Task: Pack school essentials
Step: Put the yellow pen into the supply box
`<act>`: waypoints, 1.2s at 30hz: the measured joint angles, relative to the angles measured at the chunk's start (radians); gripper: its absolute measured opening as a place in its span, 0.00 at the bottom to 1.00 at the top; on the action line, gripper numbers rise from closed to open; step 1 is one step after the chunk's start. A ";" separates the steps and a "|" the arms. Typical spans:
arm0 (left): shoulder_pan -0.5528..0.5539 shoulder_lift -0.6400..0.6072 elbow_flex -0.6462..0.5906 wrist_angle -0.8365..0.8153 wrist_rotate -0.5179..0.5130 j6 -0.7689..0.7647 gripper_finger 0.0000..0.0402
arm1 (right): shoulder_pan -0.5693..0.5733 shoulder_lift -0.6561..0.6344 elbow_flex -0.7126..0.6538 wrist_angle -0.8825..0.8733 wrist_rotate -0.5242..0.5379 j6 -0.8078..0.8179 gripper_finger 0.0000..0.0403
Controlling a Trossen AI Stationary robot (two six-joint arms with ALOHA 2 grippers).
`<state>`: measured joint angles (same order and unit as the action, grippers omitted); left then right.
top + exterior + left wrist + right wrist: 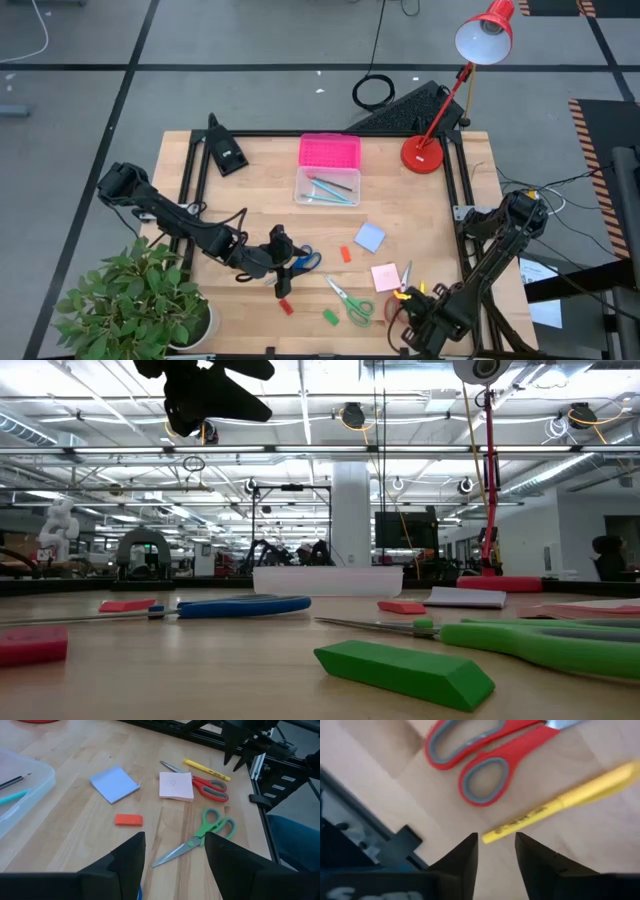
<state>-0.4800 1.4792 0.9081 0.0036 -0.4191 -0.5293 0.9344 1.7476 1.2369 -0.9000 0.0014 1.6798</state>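
Overhead view first: left gripper (pixel 283 262) hangs near the blue-handled scissors (pixel 305 262) at the table's left front, while the right gripper (pixel 412 303) sits at the right front by the yellow pen (pixel 411 294) and the red-handled scissors (pixel 404 276); the clear box (pixel 327 187) with a few pens inside lies further back, near the pink lid (pixel 329 151) — both grippers are too small here to read their fingers. Low view: a green eraser (pixel 404 671) and the green-handled scissors (pixel 540 643) fill the foreground, the blue pair lies flat behind, and only the underside of one gripper shows at the top, its opening impossible to judge. Left wrist view: the fingers (pixel 129 860) stand well apart and hold nothing; the blue notepad (pixel 115 784), pink notepad (pixel 176 786) and a red eraser (pixel 129 820) lie ahead, but the blue scissors show only as a sliver. Right wrist view: the fingers (pixel 462 855) are spread and empty, straddling the pen's near end — to grasp well, I'd judge it should centre further along the barrel and come down square across it, since an end pinch would let the pen swing. The fingertips are still several centimetres above the wood.
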 joint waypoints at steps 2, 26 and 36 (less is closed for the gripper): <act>0.000 0.000 0.000 0.000 0.000 0.000 0.52 | -0.002 0.000 0.000 -0.019 0.000 0.011 0.36; 0.000 0.000 0.000 0.005 0.001 -0.004 0.52 | 0.005 0.006 -0.054 -0.015 0.049 0.294 0.75; 0.000 0.000 0.000 0.005 0.002 -0.005 0.52 | 0.007 -0.002 -0.215 0.214 -0.044 0.349 0.75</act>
<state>-0.4805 1.4792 0.9081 0.0089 -0.4175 -0.5346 0.9417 1.7458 1.0215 -0.6862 -0.0429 2.0286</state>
